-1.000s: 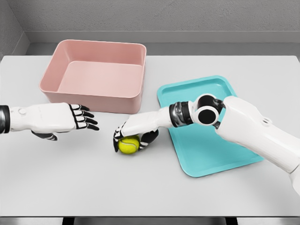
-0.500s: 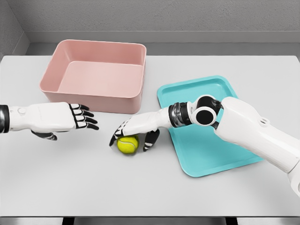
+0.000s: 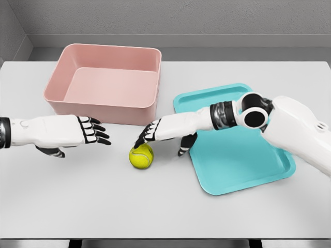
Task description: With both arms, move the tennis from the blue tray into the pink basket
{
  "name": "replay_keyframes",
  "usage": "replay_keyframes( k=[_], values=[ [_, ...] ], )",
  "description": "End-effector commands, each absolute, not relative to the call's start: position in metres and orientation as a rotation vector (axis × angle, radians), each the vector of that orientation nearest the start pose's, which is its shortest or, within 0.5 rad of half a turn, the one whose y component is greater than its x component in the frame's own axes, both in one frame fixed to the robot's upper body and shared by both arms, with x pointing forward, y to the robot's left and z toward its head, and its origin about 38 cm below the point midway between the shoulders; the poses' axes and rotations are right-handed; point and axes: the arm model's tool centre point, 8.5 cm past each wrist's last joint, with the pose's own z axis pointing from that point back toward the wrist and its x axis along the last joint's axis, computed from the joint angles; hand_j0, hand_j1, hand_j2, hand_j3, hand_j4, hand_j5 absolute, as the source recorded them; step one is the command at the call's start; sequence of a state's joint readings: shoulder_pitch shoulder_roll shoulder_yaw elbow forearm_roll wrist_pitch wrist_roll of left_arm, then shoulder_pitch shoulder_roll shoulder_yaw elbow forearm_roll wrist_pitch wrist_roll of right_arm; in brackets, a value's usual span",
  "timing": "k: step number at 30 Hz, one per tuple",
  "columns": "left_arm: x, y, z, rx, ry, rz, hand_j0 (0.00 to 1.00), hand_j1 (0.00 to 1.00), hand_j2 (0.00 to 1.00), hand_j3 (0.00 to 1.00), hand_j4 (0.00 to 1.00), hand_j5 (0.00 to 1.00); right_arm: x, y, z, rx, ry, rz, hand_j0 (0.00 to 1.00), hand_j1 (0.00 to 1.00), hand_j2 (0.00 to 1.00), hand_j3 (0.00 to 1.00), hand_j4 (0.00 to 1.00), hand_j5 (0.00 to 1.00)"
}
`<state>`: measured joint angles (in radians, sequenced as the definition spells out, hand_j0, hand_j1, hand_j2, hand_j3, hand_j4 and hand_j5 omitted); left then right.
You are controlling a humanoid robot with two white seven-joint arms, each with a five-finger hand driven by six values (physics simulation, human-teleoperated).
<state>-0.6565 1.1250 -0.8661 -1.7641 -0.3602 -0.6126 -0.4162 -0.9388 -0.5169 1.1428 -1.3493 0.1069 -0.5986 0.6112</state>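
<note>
A yellow-green tennis ball [image 3: 141,156] lies on the white table, between the pink basket [image 3: 106,82] and the blue tray [image 3: 235,139]. My right hand [image 3: 160,135] hovers just above and right of the ball, fingers spread and holding nothing; its fingertips [image 3: 140,140] are close over the ball's top. My left hand [image 3: 93,130] is held flat to the ball's left, fingers extended toward it, a short gap away. The basket stands empty at the back left.
The table's front edge [image 3: 165,238] runs along the bottom of the view. The tray holds nothing and lies tilted at the right, under my right forearm [image 3: 227,114].
My right hand has let go of the ball, opened, and drawn back up and right toward the tray. The ball stays on the table. The left hand has barely moved.
</note>
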Motion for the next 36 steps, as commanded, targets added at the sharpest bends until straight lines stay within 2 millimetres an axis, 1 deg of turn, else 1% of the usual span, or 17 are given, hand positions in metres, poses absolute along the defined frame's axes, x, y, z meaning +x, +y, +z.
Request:
replay_keyframes(
  k=[1, 3, 4, 8, 10, 13, 14, 16, 17, 18, 20, 23, 29, 30, 31, 33, 36],
  values=[
    [0.355, 0.297, 0.219, -0.325, 1.745, 3.068, 1.00, 1.00, 1.00, 1.00, 1.00, 1.00, 0.433, -0.149, 0.184, -0.253, 1.909, -3.005, 1.00, 1.00, 1.00, 1.00, 1.00, 1.00],
    [0.356, 0.291, 0.217, -0.311, 1.759, 3.051, 1.00, 1.00, 1.00, 1.00, 1.00, 1.00, 0.442, -0.168, 0.198, -0.165, 1.972, -3.001, 1.00, 1.00, 1.00, 1.00, 1.00, 1.00],
    [0.357, 0.279, 0.214, -0.283, 1.785, 3.017, 1.00, 1.00, 1.00, 1.00, 1.00, 1.00, 0.445, -0.179, 0.205, -0.122, 1.999, -3.003, 1.00, 1.00, 1.00, 1.00, 1.00, 1.00],
    [0.359, 0.257, 0.209, -0.256, 1.803, 2.960, 1.00, 1.00, 1.00, 1.00, 1.00, 1.00, 0.455, -0.220, 0.226, 0.055, 2.118, -2.987, 1.00, 1.00, 1.00, 1.00, 1.00, 1.00],
    [0.360, 0.244, 0.207, -0.235, 1.820, 2.926, 1.00, 1.00, 1.00, 1.00, 1.00, 1.00, 0.457, -0.229, 0.230, 0.093, 2.131, -2.992, 1.00, 1.00, 1.00, 1.00, 1.00, 1.00],
    [0.359, 0.225, 0.202, -0.176, 1.815, 2.897, 1.00, 1.00, 1.00, 1.00, 1.00, 1.00, 0.465, -0.263, 0.238, 0.217, 2.165, -3.035, 1.00, 1.00, 1.00, 1.00, 1.00, 1.00],
    [0.358, 0.215, 0.199, -0.143, 1.822, 2.878, 1.00, 1.00, 1.00, 1.00, 1.00, 1.00, 0.470, -0.280, 0.237, 0.270, 2.177, -3.070, 1.00, 1.00, 1.00, 1.00, 1.00, 1.00],
    [0.358, 0.205, 0.197, -0.116, 1.826, 2.859, 1.00, 1.00, 1.00, 1.00, 1.00, 1.00, 0.472, -0.295, 0.242, 0.332, 2.188, -3.087, 1.00, 1.00, 1.00, 1.00, 1.00, 1.00],
    [0.358, 0.204, 0.197, -0.114, 1.796, 2.873, 1.00, 1.00, 1.00, 1.00, 1.00, 1.00, 0.473, -0.303, 0.250, 0.377, 2.211, -3.072, 1.00, 1.00, 1.00, 1.00, 1.00, 1.00],
    [0.356, 0.201, 0.192, -0.086, 1.788, 2.876, 1.00, 1.00, 1.00, 1.00, 1.00, 1.00, 0.472, -0.318, 0.255, 0.433, 2.215, -3.086, 1.00, 1.00, 1.00, 1.00, 1.00, 1.00],
    [0.357, 0.190, 0.195, -0.074, 1.805, 2.845, 1.00, 1.00, 1.00, 1.00, 1.00, 1.00, 0.473, -0.322, 0.252, 0.437, 2.216, -3.103, 1.00, 1.00, 1.00, 1.00, 1.00, 1.00],
    [0.357, 0.182, 0.192, -0.053, 1.766, 2.843, 1.00, 1.00, 1.00, 1.00, 1.00, 1.00, 0.475, -0.325, 0.257, 0.462, 2.236, -3.088, 1.00, 1.00, 1.00, 1.00, 1.00, 1.00],
    [0.356, 0.184, 0.186, -0.042, 1.700, 2.886, 1.00, 1.00, 1.00, 1.00, 1.00, 1.00, 0.475, -0.322, 0.254, 0.446, 2.242, -3.088, 1.00, 1.00, 1.00, 1.00, 1.00, 1.00],
    [0.357, 0.184, 0.187, -0.039, 1.706, 2.886, 1.00, 1.00, 1.00, 1.00, 1.00, 1.00, 0.475, -0.325, 0.255, 0.455, 2.241, -3.090, 1.00, 1.00, 1.00, 1.00, 1.00, 1.00],
    [0.358, 0.185, 0.186, -0.040, 1.705, 2.896, 1.00, 1.00, 1.00, 1.00, 1.00, 1.00, 0.477, -0.334, 0.252, 0.482, 2.251, -3.112, 1.00, 1.00, 1.00, 1.00, 1.00, 1.00],
    [0.362, 0.184, 0.183, -0.034, 1.720, 2.900, 1.00, 1.00, 1.00, 1.00, 1.00, 1.00, 0.485, -0.359, 0.246, 0.563, 2.287, -3.171, 1.00, 1.00, 1.00, 1.00, 1.00, 1.00],
    [0.367, 0.181, 0.182, -0.035, 1.737, 2.901, 1.00, 1.00, 1.00, 1.00, 1.00, 1.00, 0.486, -0.356, 0.244, 0.550, 2.288, -3.172, 1.00, 1.00, 1.00, 1.00, 1.00, 1.00]
  ],
)
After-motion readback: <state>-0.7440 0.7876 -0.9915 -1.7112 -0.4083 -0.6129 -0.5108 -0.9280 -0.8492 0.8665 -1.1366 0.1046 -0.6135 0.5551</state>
